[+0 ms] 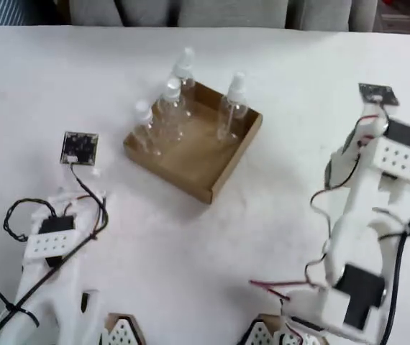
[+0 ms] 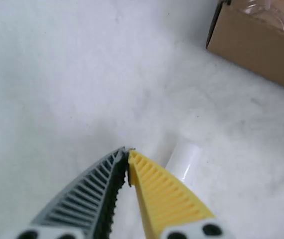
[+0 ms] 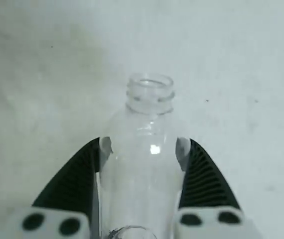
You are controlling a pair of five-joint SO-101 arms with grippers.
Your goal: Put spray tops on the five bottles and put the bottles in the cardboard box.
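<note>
The cardboard box (image 1: 170,173) sits on the white worktop (image 1: 298,72) just toward 12 o'clock from centre. Four clear bottles (image 1: 171,108) with white spray tops stand upright in it, along its 10-to-1 o'clock side. The left arm (image 1: 54,237) is at 7 o'clock and the right arm (image 1: 363,187) at 3 to 4 o'clock. The left end effector (image 2: 128,152) has its grey and yellow fingers pressed together with nothing between them. A loose white spray top (image 2: 184,160) lies on the worktop just beside the yellow finger. The right end effector (image 3: 143,145) pinches the body of a fifth bottle (image 3: 149,114), whose threaded neck is uncapped.
</note>
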